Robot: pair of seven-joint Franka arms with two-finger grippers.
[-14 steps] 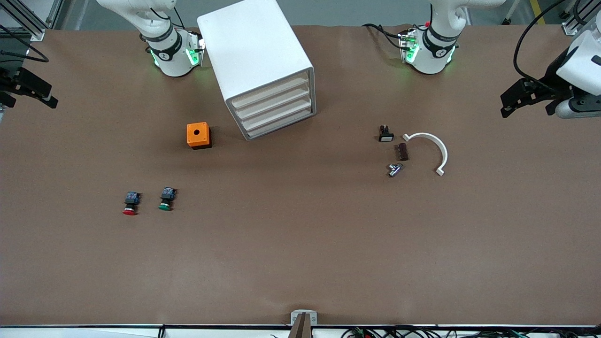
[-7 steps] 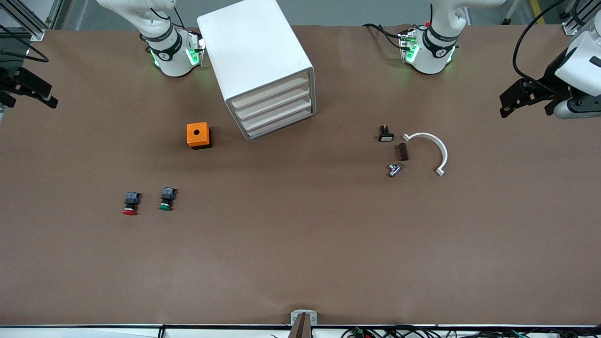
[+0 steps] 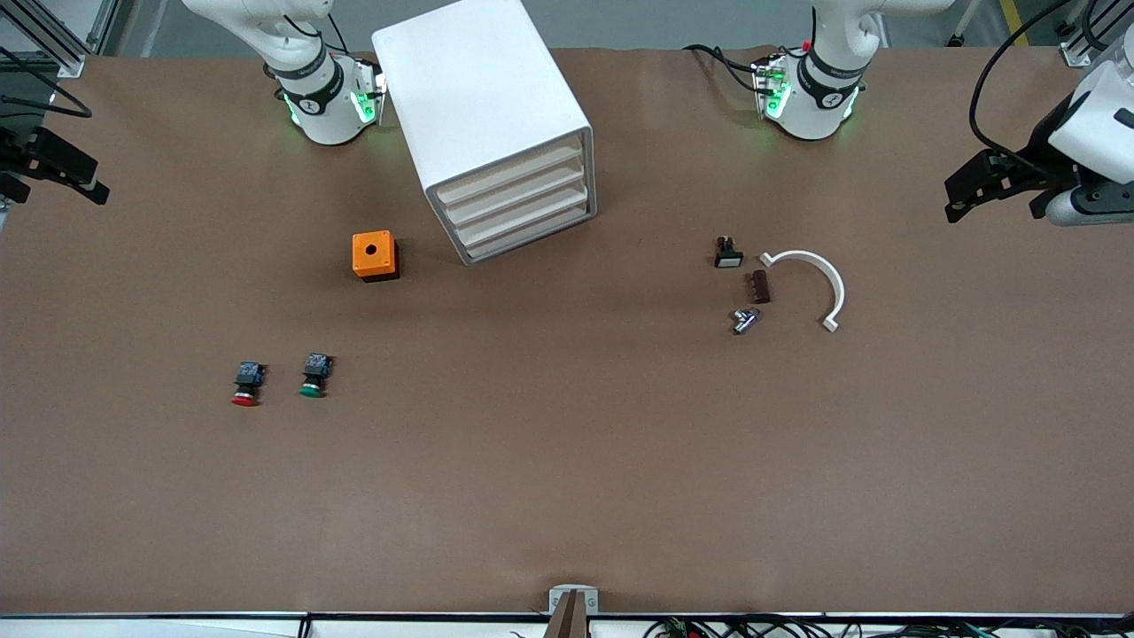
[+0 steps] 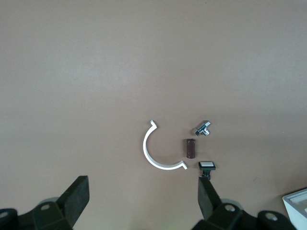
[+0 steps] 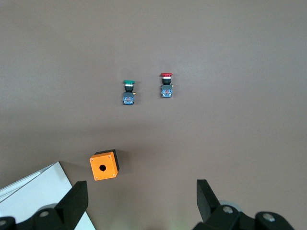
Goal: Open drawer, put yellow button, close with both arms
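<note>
The white cabinet [image 3: 483,97] stands between the two arm bases. Its top drawer [image 3: 509,175] is shut, like the three below it. The yellow button is not in view. My left gripper [image 3: 952,201] is open and empty, up over the left arm's end of the table; in the left wrist view [image 4: 143,191] its jaws stand wide apart. My right gripper [image 3: 93,183] is open and empty over the right arm's end; in the right wrist view [image 5: 142,191] its jaws stand wide apart.
A red-capped button [image 3: 245,385] and a green-capped button [image 3: 314,376] lie toward the right arm's end. An orange box [image 3: 374,255] stands beside the cabinet. A white C-clip [image 3: 819,275], a black switch [image 3: 727,252], a brown piece [image 3: 760,286] and a metal piece [image 3: 744,320] lie toward the left arm's end.
Nothing has moved.
</note>
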